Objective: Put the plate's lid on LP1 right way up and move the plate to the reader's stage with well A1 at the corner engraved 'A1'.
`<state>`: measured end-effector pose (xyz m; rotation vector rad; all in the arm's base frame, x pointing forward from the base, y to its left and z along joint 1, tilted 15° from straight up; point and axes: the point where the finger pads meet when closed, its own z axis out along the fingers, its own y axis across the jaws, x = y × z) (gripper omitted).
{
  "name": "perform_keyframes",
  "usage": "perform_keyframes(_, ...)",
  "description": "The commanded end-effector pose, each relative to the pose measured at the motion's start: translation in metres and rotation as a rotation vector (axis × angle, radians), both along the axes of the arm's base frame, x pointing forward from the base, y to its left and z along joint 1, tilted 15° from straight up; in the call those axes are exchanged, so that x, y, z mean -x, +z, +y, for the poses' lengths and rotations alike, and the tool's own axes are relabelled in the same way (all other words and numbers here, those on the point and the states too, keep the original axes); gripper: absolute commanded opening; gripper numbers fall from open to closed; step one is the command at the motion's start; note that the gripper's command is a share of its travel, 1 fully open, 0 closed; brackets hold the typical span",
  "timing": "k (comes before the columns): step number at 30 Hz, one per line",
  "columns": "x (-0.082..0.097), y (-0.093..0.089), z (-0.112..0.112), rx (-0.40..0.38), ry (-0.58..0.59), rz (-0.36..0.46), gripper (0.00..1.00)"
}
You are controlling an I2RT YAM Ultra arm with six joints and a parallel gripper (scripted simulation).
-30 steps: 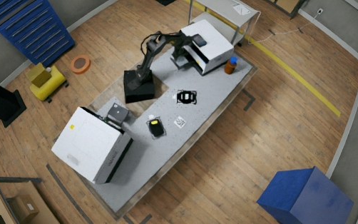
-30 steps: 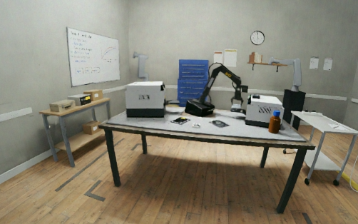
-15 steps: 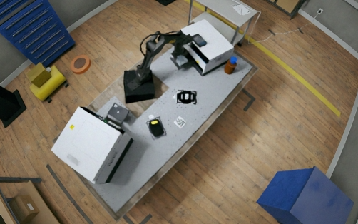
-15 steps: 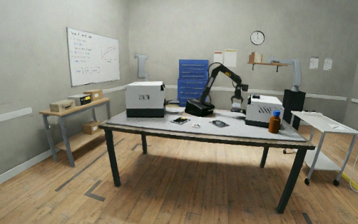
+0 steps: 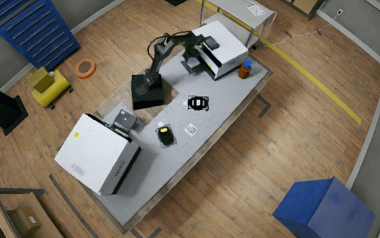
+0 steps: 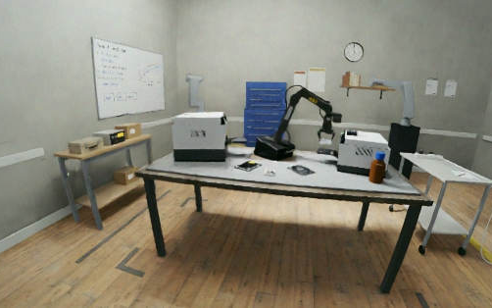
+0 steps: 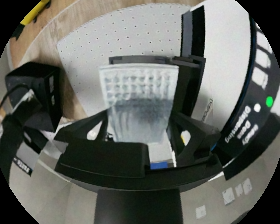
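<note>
My gripper [image 5: 193, 60] [image 6: 325, 138] [image 7: 138, 112] is shut on the clear plate [image 7: 140, 90], whose rows of wells show between the fingers. I cannot tell whether the clear lid is on it. The plate hangs level a little above the dispenser's dark stage [image 6: 326, 151] [image 7: 141, 59], beside the dispenser [image 5: 225, 43] [image 6: 362, 149]. The reader [image 5: 94, 151] [image 6: 199, 134] stands at the other end, with its grey stage [image 5: 126, 120] out. Two dark bench positions lie between them: one [image 5: 198, 103] nearer the dispenser, one [image 5: 165, 136] with a yellow mark. Their names are not readable.
The brown bottle [image 5: 244, 70] [image 6: 377, 169] with a blue cap stands upright beside the dispenser, near the bench's front corner. A small white printed marker [image 5: 191, 129] lies on the bench between the two positions. The arm's black base [image 5: 147, 92] stands at the back edge.
</note>
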<state>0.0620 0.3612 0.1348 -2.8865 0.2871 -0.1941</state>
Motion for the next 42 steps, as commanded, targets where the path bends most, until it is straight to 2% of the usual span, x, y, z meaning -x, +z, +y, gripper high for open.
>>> perform_keyframes(1, 0.006, 0.024, 0.000, -0.038, 0.009, -0.003, 0.86)
perform_keyframes(26, 0.009, 0.053, -0.008, -0.046, 0.006, -0.005, 0.86)
perform_keyframes(37, 0.010, 0.054, -0.006, -0.050, 0.008, -0.006, 0.86)
perform_keyframes(39, 0.010, 0.048, -0.004, -0.031, 0.009, -0.004, 0.86)
perform_keyframes(40, 0.009, 0.053, -0.010, -0.035, 0.027, 0.007, 0.86)
perform_keyframes(41, -0.002, 0.039, -0.009, -0.013, -0.028, 0.002, 0.86)
perform_keyframes(42, -0.004, 0.039, -0.010, -0.010, -0.040, 0.003, 0.86)
